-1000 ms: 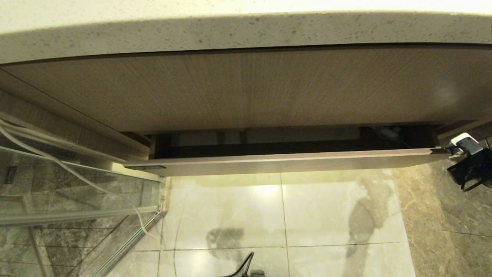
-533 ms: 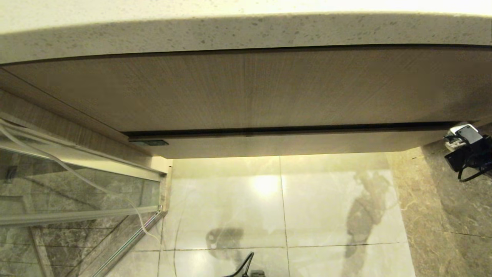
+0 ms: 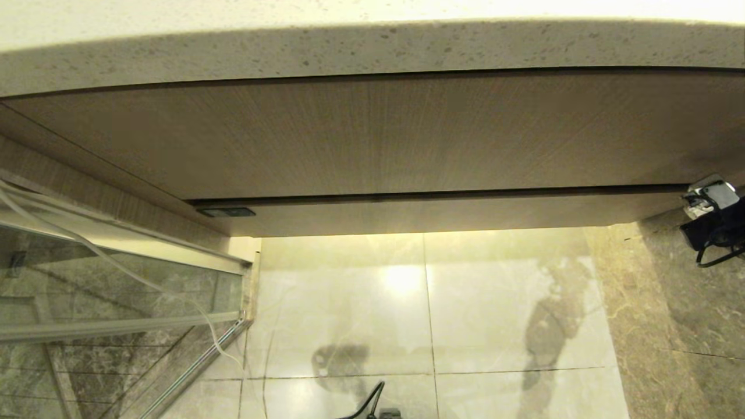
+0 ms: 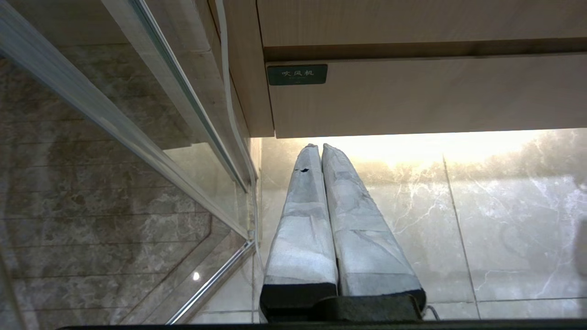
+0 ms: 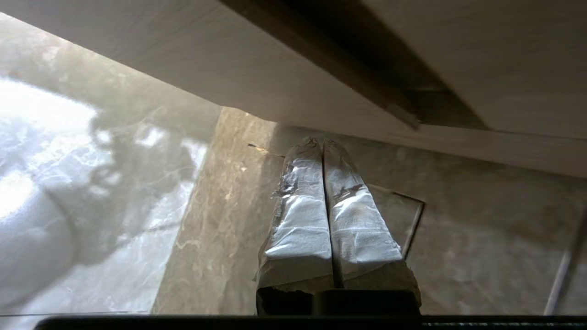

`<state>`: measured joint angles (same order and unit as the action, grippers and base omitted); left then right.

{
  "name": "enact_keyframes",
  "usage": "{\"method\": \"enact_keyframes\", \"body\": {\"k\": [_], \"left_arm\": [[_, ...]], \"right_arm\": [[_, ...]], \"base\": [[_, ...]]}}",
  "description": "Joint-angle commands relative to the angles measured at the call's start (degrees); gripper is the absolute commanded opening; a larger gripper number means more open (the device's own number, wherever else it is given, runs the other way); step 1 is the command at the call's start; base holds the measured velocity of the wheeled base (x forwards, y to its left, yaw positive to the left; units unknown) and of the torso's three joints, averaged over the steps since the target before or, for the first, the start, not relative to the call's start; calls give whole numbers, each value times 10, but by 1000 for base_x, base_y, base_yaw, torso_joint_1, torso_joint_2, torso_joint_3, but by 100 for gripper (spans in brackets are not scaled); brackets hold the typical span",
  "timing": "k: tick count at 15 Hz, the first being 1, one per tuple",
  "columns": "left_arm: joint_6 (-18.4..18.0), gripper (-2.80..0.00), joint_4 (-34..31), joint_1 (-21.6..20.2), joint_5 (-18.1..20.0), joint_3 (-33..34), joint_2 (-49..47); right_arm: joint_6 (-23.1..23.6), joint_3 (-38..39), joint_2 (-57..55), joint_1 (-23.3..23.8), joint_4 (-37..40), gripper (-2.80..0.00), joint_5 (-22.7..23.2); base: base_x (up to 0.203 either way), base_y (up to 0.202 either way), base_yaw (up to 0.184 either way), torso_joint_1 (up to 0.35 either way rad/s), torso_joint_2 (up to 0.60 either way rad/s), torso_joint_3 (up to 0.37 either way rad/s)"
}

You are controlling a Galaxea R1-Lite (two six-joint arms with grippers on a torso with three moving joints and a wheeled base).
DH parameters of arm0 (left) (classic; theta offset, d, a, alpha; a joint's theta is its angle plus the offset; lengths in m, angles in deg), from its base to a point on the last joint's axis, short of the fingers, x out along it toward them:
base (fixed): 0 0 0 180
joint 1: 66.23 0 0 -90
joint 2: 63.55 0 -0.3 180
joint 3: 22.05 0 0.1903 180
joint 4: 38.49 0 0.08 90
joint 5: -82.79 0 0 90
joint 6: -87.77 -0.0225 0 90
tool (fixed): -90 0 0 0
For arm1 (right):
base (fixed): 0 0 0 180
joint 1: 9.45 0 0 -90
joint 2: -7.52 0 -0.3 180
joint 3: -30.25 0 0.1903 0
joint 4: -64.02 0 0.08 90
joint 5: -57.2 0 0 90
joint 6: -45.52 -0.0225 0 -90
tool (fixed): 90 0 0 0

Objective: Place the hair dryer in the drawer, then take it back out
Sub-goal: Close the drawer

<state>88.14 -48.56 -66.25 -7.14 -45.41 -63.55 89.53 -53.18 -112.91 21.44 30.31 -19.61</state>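
The drawer (image 3: 442,215) is pushed in flush under the taller wood panel, showing only its narrow wood-grain front (image 4: 426,96). The hair dryer is hidden from every view. My right gripper (image 3: 696,195) is shut with nothing in it, at the drawer front's right end. In the right wrist view its taped fingertips (image 5: 322,142) sit just below the drawer front (image 5: 229,68), over the brown floor. My left gripper (image 4: 320,146) is shut and empty, hanging below the drawer's left end above the pale floor tiles.
A speckled stone counter (image 3: 372,46) overhangs the tall wood panel (image 3: 372,134). A glass partition (image 3: 116,279) with a metal frame stands at the left, a white cord (image 3: 87,250) running along it. A dark green label (image 4: 297,74) marks the drawer's left end.
The drawer stood open by a dark gap a second ago and has slid in fully shut. My right gripper went inward with its right end, then shifted slightly right.
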Motion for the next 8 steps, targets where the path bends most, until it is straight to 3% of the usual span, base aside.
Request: {"method": "enact_keyframes", "body": {"k": [1,5,8], "left_arm": [[1,-280,1,-1,0,23,0],[0,-280,1,-1,0,23,0],[0,-280,1,-1,0,23,0]], "right_arm": [[2,12,13,0,5,-280,0],[9,56,56,5,53,-280,3],[61,83,117,26,189,-280,3]], "base": [[0,0,0,0,0,0],[0,0,0,0,0,0],[0,0,0,0,0,0]]}}
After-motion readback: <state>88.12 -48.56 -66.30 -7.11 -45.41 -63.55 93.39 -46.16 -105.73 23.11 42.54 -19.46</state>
